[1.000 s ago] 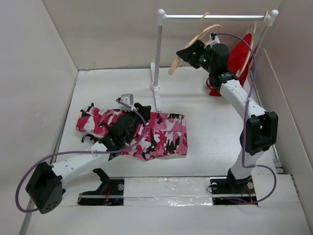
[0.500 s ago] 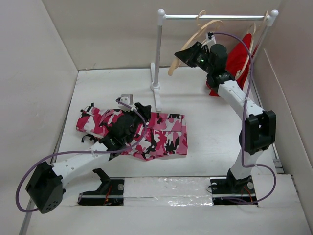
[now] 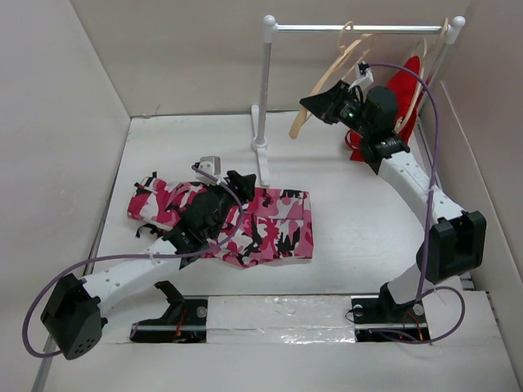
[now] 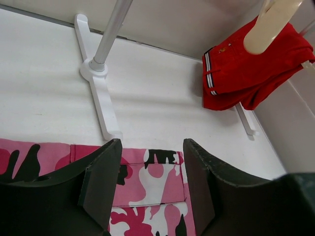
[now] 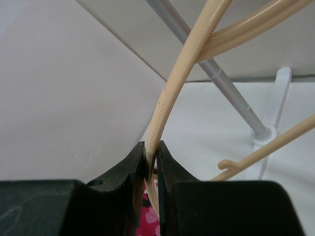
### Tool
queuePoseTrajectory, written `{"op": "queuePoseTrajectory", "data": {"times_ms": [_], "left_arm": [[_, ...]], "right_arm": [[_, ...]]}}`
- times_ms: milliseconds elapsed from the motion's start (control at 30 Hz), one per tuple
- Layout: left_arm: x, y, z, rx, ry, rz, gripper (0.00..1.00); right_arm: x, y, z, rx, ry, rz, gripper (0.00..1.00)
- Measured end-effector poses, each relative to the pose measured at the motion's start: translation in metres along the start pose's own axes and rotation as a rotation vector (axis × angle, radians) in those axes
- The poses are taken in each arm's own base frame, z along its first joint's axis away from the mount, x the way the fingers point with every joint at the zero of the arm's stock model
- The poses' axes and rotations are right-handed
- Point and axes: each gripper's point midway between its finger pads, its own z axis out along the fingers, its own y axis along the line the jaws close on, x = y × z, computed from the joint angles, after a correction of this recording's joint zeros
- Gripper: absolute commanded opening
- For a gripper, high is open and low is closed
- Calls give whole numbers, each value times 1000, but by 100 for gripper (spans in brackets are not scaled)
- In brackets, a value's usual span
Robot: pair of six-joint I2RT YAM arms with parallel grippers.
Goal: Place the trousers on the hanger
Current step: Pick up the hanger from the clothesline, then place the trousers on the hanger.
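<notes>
Top external: right tool (image 3: 309, 101) raised, clamping hanger (image 5: 166, 101); left tool (image 3: 225, 173) (jaws apart) low over trousers (image 3: 278, 224).

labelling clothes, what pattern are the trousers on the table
The trousers are pink, white and black camouflage; top view best.

We count one trousers (image 3: 278, 227), 9 o'clock; two hangers, 1 o'clock: bare hanger (image 5: 166, 96), clothed hanger (image 4: 273, 19); one red garment (image 3: 406, 86); one rack (image 3: 265, 98).
</notes>
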Motion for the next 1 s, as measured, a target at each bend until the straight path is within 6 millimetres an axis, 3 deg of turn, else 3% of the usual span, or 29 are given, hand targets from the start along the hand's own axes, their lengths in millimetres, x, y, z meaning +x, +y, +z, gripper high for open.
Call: {"op": "queuePoseTrajectory", "data": {"times_ms": [267,433,500,633,733,867,1000], "left_arm": [[-16,-14,-12,82,-29,-7,50],[-22,-30,-15,145,-31,-18,61],[-19,-46,-12,173,-10,-13,63],[-6,-110,-9,263,46,19,65],[5,-145,-7,310,75,29,66],[13,-152,9,279,83,35,66],[26,-150,23,233,88,48,66]], "right_arm": [[62,-32,-18,64,120,12,0],[113,-25,-47,67,225,-22,0],[131,-19,-64,54,255,-46,0],[170,-11,-102,33,317,-77,0],[204,-16,-131,40,371,-74,0],[241,-25,-162,69,436,-67,0],[256,-27,-182,74,450,-61,0]]}}
